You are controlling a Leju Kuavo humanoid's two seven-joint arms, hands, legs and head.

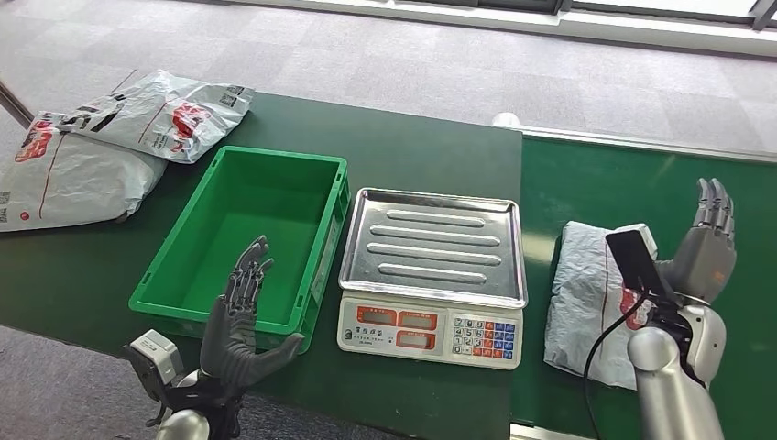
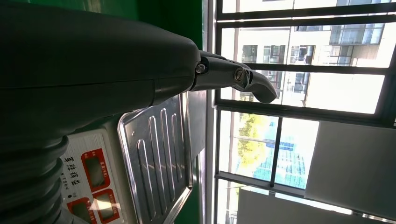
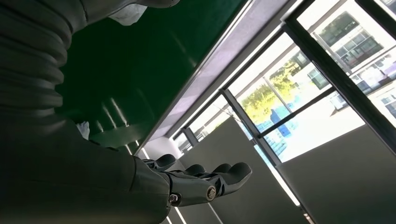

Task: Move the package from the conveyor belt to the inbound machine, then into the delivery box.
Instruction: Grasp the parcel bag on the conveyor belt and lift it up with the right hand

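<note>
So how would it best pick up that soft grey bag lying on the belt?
Probably from above on the package's right half, near the open right hand. It lies flat and limp on the conveyor belt, with no handle, so the fingers would likely gather the crumpled film, thumb opposing them.

Parcel-sorting demo set up in an office building. Green tabletop (image 1: 440, 147) on grey carpet tiles (image 1: 385, 64); green conveyor belt (image 1: 632, 192) with metal edging running beneath the right hand (image 1: 705, 252). Electronic weighing scale (image 1: 431, 275) with steel pan and keypad, between the two hands. Green plastic crate (image 1: 252, 229) just beyond the left hand (image 1: 240, 321). Courier mailer bags (image 1: 110, 147) piled farther off. Tall windows (image 2: 299, 93) facing other blocks and trees.
</note>
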